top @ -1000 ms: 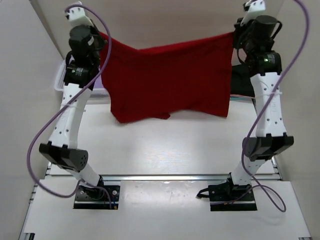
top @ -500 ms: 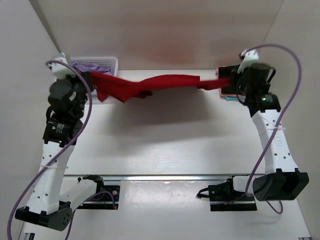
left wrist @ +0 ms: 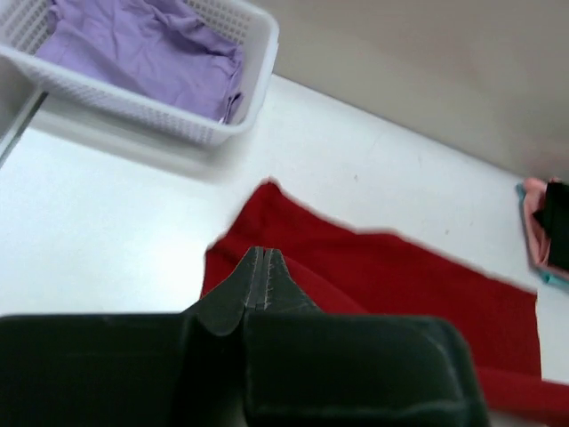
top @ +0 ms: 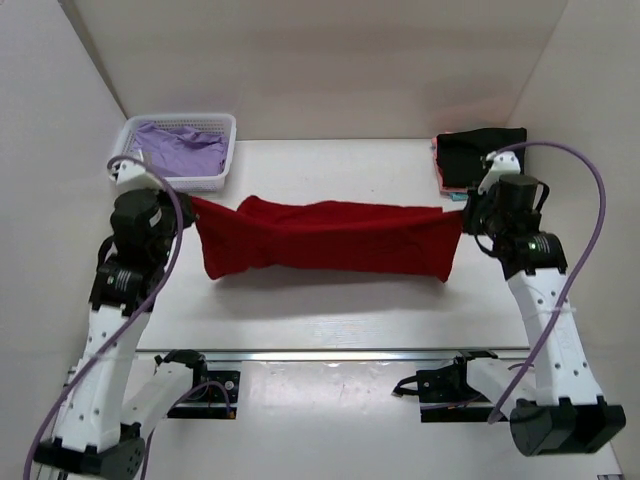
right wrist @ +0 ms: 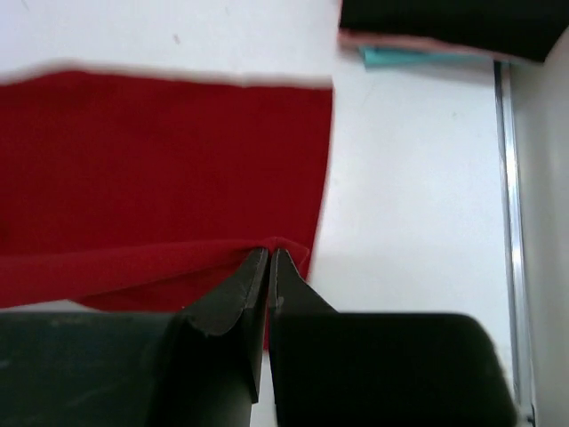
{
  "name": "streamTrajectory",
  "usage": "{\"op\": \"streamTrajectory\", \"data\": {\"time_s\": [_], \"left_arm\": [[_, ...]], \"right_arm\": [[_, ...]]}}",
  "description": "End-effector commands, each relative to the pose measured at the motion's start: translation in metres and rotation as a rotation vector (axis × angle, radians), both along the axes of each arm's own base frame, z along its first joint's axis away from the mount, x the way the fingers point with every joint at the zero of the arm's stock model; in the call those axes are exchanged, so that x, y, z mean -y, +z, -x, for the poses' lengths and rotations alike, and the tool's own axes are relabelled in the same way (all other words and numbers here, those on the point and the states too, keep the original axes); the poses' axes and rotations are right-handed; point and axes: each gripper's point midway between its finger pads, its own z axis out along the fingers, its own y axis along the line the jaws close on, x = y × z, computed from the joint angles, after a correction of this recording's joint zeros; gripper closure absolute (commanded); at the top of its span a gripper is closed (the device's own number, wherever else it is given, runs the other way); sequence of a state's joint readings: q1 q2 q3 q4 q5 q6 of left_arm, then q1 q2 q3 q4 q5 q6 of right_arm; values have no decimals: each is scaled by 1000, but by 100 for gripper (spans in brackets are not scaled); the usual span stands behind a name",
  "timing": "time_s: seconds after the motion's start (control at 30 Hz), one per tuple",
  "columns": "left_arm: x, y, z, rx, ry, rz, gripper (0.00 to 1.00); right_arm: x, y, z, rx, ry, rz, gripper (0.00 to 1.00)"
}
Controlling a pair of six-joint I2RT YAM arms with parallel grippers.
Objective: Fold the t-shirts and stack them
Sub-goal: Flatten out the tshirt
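The left claw (left wrist: 262, 260) is pinched tight, with its two fingers pressed together, and it has hold of one end of the red shirt (left wrist: 382, 276). The right claw (right wrist: 268, 260) is pinched tight too, and a fold of the same red shirt sits right at its tips. The shirt is pulled out long between the two claws, from left to right, over the middle of the white table (top: 330, 315). Its left end is bunched and a bit twisted, and its right end hangs flatter and wider. I cannot tell how much of it lies on the table. Behind the left claw, in the far left corner, stands a white basket (left wrist: 260, 52) with a purple shirt (left wrist: 142, 53) crumpled inside it. Behind the right claw, in the far right corner, a black shirt (right wrist: 444, 20) lies on top of a pile. A pink edge (right wrist: 400, 38) and a teal edge (right wrist: 418, 58) peek out from under it. The pile is near the red shirt but not touching it.
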State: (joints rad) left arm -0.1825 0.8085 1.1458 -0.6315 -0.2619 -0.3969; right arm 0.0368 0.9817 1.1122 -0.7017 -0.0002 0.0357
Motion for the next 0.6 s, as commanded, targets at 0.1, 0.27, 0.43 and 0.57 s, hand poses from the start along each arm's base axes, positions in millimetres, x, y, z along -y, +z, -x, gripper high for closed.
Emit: {"op": "streamTrajectory", "data": {"time_s": [0.1, 0.27, 0.43, 0.57], "left_arm": [[29, -7, -100, 7, 7, 73, 100], [42, 48, -171, 111, -2, 93, 100], [39, 176, -150, 406, -31, 29, 100], [32, 203, -91, 494, -29, -12, 100]], "right_arm": [[-5, 18, -102, 111, -9, -92, 100], [12, 60, -184, 147, -18, -40, 100], [10, 224, -173, 475, -10, -17, 100], [7, 207, -138, 449, 1, -18, 100]]}}
